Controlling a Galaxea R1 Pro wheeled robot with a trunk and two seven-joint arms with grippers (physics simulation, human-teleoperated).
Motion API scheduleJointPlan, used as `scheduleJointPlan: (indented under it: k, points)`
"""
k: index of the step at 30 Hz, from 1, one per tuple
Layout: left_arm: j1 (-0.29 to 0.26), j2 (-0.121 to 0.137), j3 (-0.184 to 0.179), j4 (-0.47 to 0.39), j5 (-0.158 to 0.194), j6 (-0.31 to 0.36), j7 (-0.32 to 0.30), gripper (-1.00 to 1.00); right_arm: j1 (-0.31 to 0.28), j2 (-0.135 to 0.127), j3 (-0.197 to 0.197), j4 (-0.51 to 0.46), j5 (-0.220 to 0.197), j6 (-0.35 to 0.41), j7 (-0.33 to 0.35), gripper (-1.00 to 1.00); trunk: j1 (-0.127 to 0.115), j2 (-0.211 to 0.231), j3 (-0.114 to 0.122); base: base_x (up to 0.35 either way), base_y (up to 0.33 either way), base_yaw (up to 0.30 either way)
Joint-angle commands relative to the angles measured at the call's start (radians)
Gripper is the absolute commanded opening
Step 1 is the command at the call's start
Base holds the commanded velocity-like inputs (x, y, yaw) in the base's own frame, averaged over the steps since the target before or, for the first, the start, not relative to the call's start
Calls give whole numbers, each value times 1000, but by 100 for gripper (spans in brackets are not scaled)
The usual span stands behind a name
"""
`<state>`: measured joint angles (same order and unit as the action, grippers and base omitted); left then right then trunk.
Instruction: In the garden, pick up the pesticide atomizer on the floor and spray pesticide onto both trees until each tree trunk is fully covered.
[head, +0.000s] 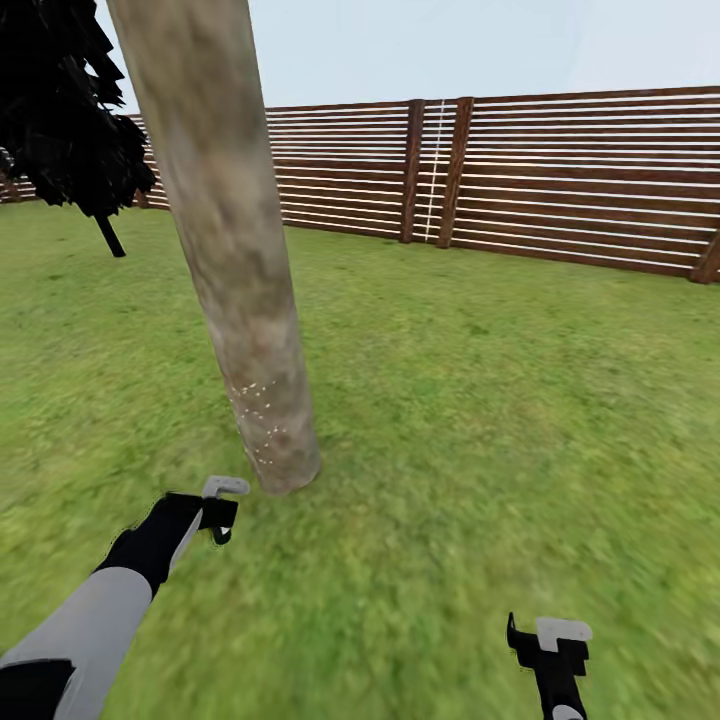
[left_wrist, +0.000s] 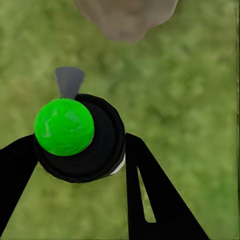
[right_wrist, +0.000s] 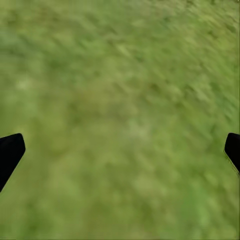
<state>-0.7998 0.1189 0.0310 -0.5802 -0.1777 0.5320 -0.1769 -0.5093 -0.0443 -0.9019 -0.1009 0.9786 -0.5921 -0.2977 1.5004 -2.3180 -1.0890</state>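
A thick beige-grey tree trunk (head: 232, 250) rises from the grass floor (head: 480, 420), with a patch of fine white pesticide specks (head: 262, 425) low on its bark. My left gripper (head: 218, 520) is close to the trunk's base and is shut on the pesticide atomizer (head: 224, 490). In the left wrist view my left gripper (left_wrist: 80, 160) clamps the atomizer (left_wrist: 65, 127) by its black body, which has a green cap. Its grey nozzle (left_wrist: 69, 81) points at the trunk's foot (left_wrist: 125, 17). My right gripper (head: 548, 640) hangs open over bare grass, and in the right wrist view the right gripper (right_wrist: 121, 151) has nothing between its fingers.
A brown slatted fence (head: 520, 170) runs along the back of the lawn. A near-black narrow tree (head: 60, 110) stands at the far left. Open grass spreads to the right of the trunk.
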Motion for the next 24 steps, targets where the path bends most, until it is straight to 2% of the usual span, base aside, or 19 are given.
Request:
scheduleJointPlan:
  k: [1,8,9,10,11,13,14,16,24]
  points:
    - [2,-1,1,0,-3,-12,0,-100,0,0,0,0,0,0,-1,100,0,0,0,154,-223,28]
    - [7,2,8,9,-4,-35,0,-100,0,1,1,1,0,0,0,100,0,0,0,-36,-269,3]
    - [7,3,68,10,-6,-36,1,-100,0,2,1,1,0,0,0,100,0,0,0,-37,-277,0]
    - [7,4,97,11,-8,-36,2,-100,2,2,1,1,0,0,0,100,0,0,0,-15,-277,0]
    - [7,4,107,11,-11,-36,2,-100,4,3,1,1,0,0,0,100,0,0,0,-8,-277,0]
    - [7,0,112,12,-14,-37,24,-100,5,4,1,1,0,0,0,100,0,0,0,35,-277,62]
    - [7,-2,112,12,-12,-36,65,-100,6,4,1,1,0,0,0,100,0,0,0,76,-277,201]
    - [7,-4,112,13,-11,-34,92,-100,6,4,1,1,0,0,0,100,0,0,0,96,-277,245]
    - [8,-5,112,13,-9,-21,99,-100,6,4,1,1,0,-1,-1,100,0,0,0,37,-277,246]
